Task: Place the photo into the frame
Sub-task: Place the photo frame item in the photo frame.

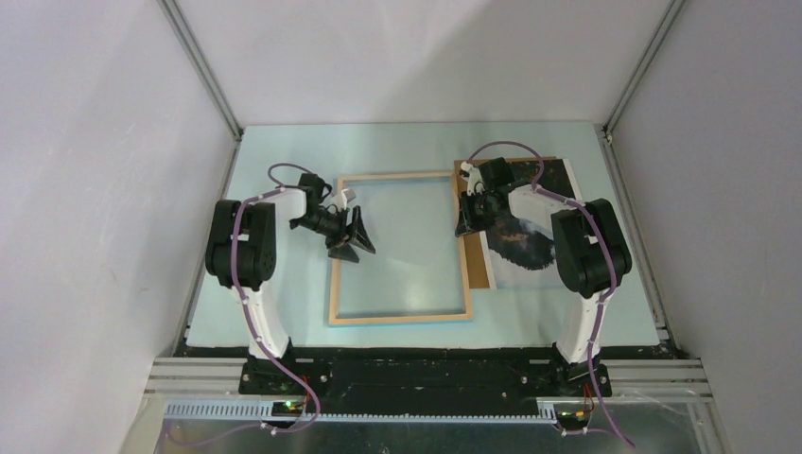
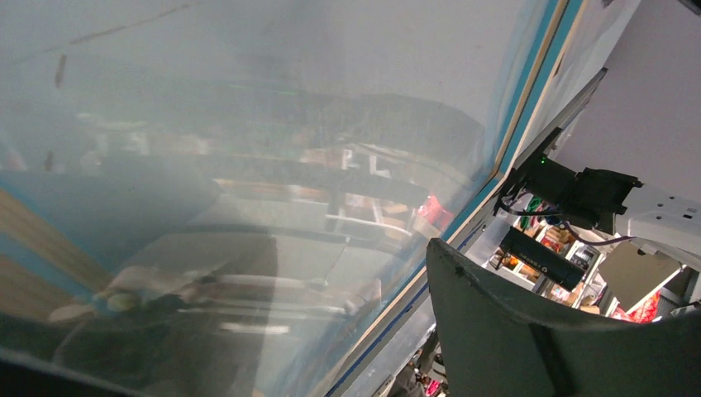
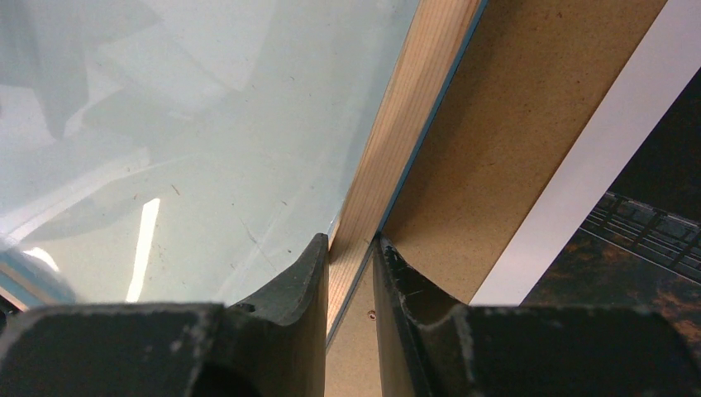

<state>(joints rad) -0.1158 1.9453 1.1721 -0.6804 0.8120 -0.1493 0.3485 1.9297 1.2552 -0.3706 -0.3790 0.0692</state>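
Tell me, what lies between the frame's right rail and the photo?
The brown backing board lies there: in the right wrist view it shows as a bare strip between the wooden rail of the frame and the white border of the photo.

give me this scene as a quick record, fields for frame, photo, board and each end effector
frame: flat on the table, pale wood face up, glass pane in it
photo: picture side up, right of the frame, on the backing board, not in the frame
backing board: brown, under the photo, beside the frame's right rail
left end effector: open, over the frame's left side, holding nothing
right end effector: closed on the frame's right rail
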